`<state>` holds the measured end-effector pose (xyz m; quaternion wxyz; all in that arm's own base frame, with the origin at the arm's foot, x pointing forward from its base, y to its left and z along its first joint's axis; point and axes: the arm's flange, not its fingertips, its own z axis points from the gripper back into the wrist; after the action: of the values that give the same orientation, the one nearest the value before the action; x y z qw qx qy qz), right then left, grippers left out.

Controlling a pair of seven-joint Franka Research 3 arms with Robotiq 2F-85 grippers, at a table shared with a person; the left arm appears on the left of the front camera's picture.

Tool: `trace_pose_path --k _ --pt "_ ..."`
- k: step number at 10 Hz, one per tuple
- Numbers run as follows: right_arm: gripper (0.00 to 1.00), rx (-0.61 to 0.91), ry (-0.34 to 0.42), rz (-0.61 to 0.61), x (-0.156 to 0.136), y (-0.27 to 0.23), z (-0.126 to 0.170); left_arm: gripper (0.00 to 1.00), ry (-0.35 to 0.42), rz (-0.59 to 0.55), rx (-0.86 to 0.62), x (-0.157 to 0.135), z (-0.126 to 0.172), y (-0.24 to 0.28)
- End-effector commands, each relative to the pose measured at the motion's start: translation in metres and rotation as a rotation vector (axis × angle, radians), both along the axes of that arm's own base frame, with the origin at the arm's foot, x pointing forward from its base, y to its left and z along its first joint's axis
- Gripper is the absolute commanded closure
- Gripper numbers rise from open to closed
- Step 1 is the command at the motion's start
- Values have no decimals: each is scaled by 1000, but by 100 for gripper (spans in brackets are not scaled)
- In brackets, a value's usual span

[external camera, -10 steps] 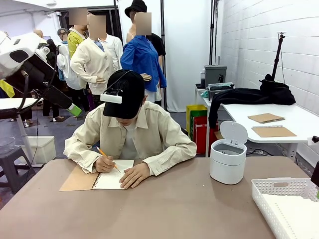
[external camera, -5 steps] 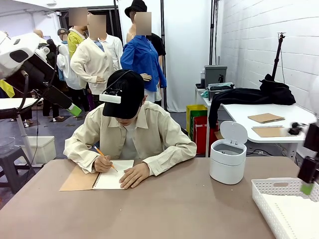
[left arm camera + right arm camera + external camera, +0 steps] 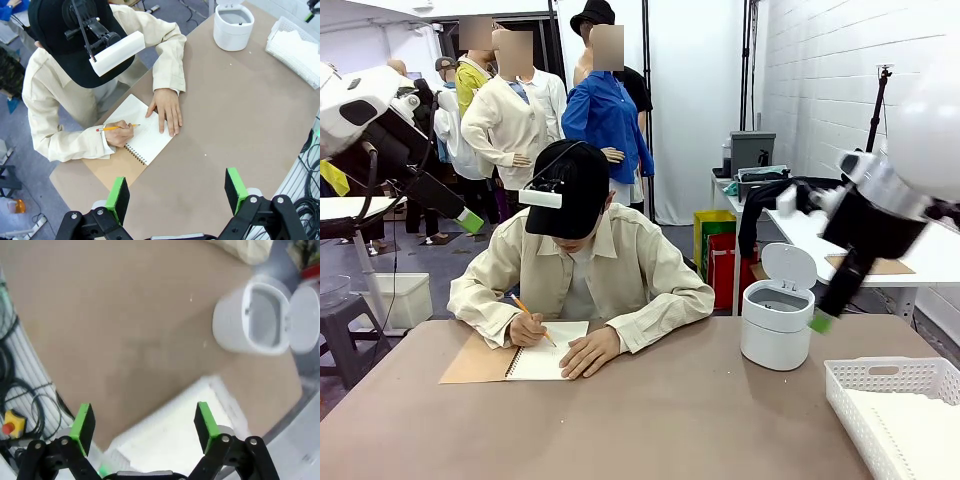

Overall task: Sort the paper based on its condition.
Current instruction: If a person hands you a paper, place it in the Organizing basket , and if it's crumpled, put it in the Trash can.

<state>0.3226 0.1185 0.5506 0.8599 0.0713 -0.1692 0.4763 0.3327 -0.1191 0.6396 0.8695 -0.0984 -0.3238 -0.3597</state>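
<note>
- The person [image 3: 582,270] sits at the far side of the brown desk [image 3: 650,420], bent over a notebook [image 3: 525,358].
- One hand [image 3: 120,135] holds a yellow pencil [image 3: 117,128] on the open page. The other hand [image 3: 165,109] lies flat on the page beside it.
- The paper [image 3: 299,47] lies in the white tray [image 3: 895,410] at the desk's right front corner. It is white sheets in a pile.
- A round white bin [image 3: 777,312] stands on the desk between the person and the tray. Its lid is flipped up.
- The right claw [image 3: 823,320] hangs in the air just beside the bin. In the right wrist view the right claw [image 3: 142,426] is released, with nothing between its green pads, and the tray and bin are below it.
- The left claw [image 3: 177,192] is up high at the left side of the desk. It is released too, with its green pads far apart and nothing in them.
</note>
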Motion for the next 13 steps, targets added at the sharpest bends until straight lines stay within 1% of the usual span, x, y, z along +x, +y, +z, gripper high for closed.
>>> trace_pose_path --k 1,3,5,6,7,8,9,11,12,13 --pt "0 86 -19 94 35 22 6 0 4 -1 -8 0 0 1" --pt "0 153 -26 101 57 58 33 0 4 -1 -8 0 0 1" --pt "0 223 -29 17 73 91 51 0 4 -1 -8 0 0 1" --pt "0 268 -11 -12 80 103 57 0 4 -1 -8 0 0 1" --pt "0 298 -33 -42 84 112 63 0 4 -1 -8 0 0 1" --pt "0 328 -49 -56 87 119 70 0 4 -1 -8 0 0 1" --pt "0 355 -47 -52 87 121 76 0 4 -1 -8 0 0 1" --pt "0 394 -65 -42 82 121 89 0 4 -1 -8 0 0 1" --pt "0 397 -60 -14 78 116 93 0 4 -1 -8 0 0 1" --pt "0 362 -53 -46 83 123 88 0 4 -1 -8 0 0 1"
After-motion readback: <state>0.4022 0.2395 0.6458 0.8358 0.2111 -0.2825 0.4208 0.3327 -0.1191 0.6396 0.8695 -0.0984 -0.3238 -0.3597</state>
